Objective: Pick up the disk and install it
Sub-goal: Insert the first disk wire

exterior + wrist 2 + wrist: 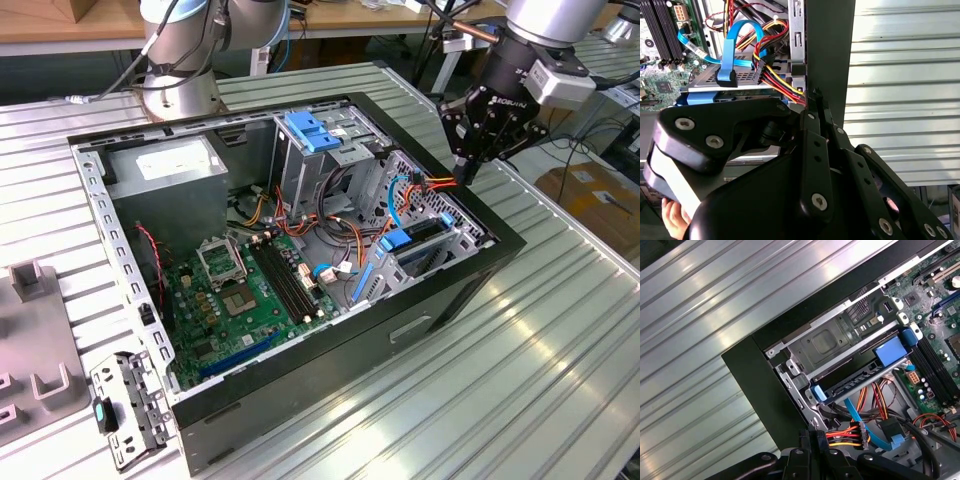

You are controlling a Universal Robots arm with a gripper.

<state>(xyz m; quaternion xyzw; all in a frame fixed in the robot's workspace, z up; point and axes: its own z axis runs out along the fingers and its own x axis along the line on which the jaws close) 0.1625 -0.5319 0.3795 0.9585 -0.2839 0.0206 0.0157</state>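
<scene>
The black claw (815,97), fingers closed on the coloured wires, hangs over the computer case (440,300) edge. The disk (862,380) sits in its blue-clipped bay.

We are seeing arm (545,20) reaching in from exterior view's upper right, wrist pointing downward. Black gripper (466,170) is hanging at wrist's end, fingers (462,165) lying nearly closed, tips pointing down, coloured wires between them. In second wrist view, fingers (815,135) are running side by side, closed. In first wrist view, gripper (812,437) tips are showing closed too.
</scene>
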